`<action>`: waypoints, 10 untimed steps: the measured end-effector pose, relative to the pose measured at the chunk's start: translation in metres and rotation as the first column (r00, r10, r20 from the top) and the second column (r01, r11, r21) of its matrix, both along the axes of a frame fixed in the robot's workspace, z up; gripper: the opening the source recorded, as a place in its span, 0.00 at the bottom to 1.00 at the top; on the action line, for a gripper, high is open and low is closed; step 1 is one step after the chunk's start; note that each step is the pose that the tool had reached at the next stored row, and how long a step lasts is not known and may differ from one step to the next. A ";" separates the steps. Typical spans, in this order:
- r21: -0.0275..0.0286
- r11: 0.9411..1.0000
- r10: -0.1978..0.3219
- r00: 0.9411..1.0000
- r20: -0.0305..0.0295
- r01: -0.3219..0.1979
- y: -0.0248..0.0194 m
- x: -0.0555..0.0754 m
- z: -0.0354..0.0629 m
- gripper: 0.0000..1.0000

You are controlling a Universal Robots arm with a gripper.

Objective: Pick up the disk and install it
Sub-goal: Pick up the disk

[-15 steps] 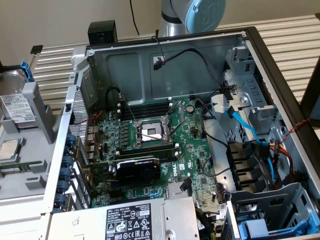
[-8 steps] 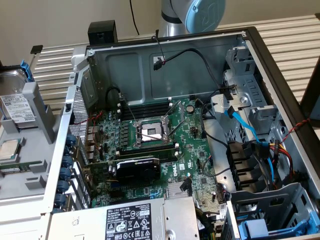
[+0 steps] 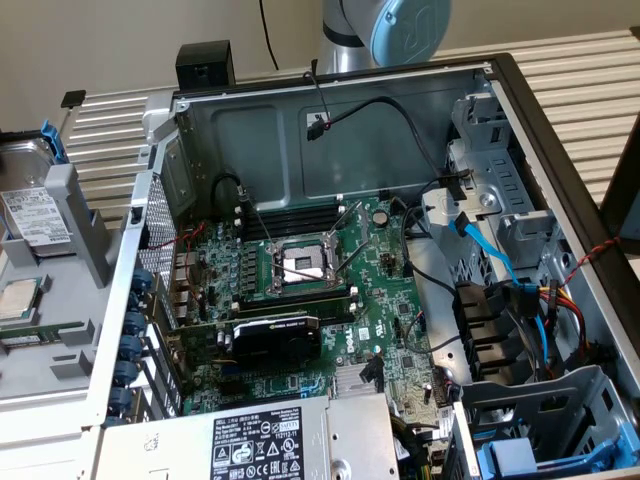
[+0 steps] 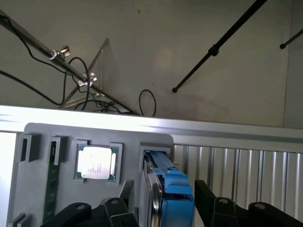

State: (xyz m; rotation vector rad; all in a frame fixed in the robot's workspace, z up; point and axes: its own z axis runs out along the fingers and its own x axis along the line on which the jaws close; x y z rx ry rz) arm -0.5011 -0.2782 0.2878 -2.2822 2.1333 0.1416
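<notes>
Gripper (image 4: 162,185): placed over the disk (image 4: 173,194), one black finger (image 4: 120,208) on each side of it.
Jaw state: open. The disk is straddled but not clamped; a strip of grey is seen between one finger and the disk's metal face.
Disk position: stood on edge in a slot of the grey holder (image 4: 42,142), blue carrier frame uppermost in the wrist view.
Disk, exterior view: located at the exterior view's left edge (image 3: 30,205), outside the computer case (image 3: 340,110), white label facing the camera.
Holder contents: a processor chip (image 4: 97,163) is seated in a square recess beside the disk's slot; a green memory module (image 4: 52,182) is held in a narrow slot beyond it.
Arm (image 3: 385,30): seen behind the rear wall of the case.
Case interior: the motherboard (image 3: 300,300) is exposed, with the power supply (image 3: 270,440) nearest the camera.
Drive cage (image 3: 530,430): located at the exterior view's lower right, well apart from the disk.
</notes>
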 end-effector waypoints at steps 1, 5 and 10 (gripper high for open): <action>0.001 1.000 0.000 1.000 0.000 0.000 0.0000 0.000 -0.0002 0.62; 0.004 1.000 0.000 1.000 0.000 0.000 0.0000 0.000 -0.0010 0.62; 0.010 1.000 0.000 1.000 0.000 0.000 0.0000 0.000 -0.0029 0.62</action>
